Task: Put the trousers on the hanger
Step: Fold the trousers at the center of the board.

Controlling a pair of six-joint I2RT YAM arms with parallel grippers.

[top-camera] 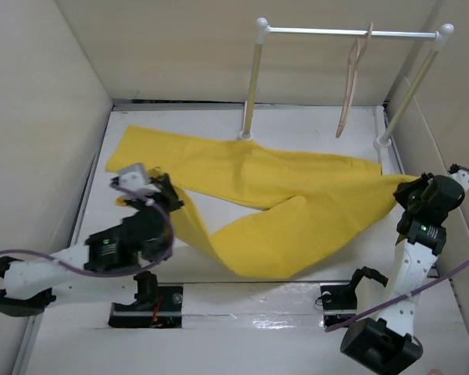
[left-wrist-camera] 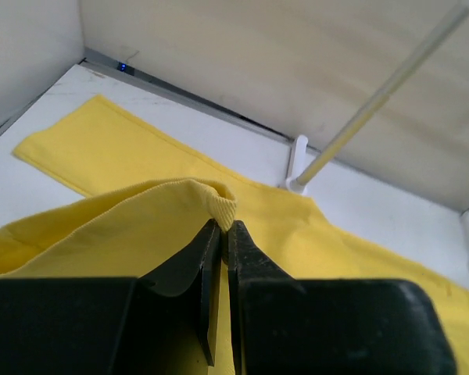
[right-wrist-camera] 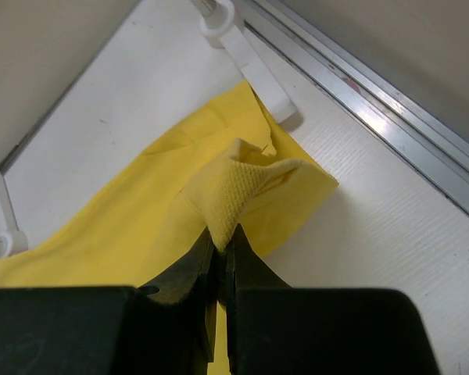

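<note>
The yellow trousers point(top-camera: 281, 207) lie spread across the white table, one leg reaching to the back left, the other folded toward the front. My left gripper point(top-camera: 166, 201) is shut on a fold of the trousers point(left-wrist-camera: 141, 211) at the left, the cloth pinched at its tips point(left-wrist-camera: 223, 226). At the right edge my right gripper point(top-camera: 410, 191) is shut on a ribbed corner of the trousers point(right-wrist-camera: 234, 187), lifted into a peak. The pale hanger point(top-camera: 352, 82) hangs by its hook from the rail at the back right.
A white rail point(top-camera: 352, 32) on two posts point(top-camera: 250, 86) stands at the back; its right foot point(right-wrist-camera: 254, 66) is close to my right gripper. Beige walls enclose the table on three sides. A metal strip point(right-wrist-camera: 375, 117) runs along the right edge.
</note>
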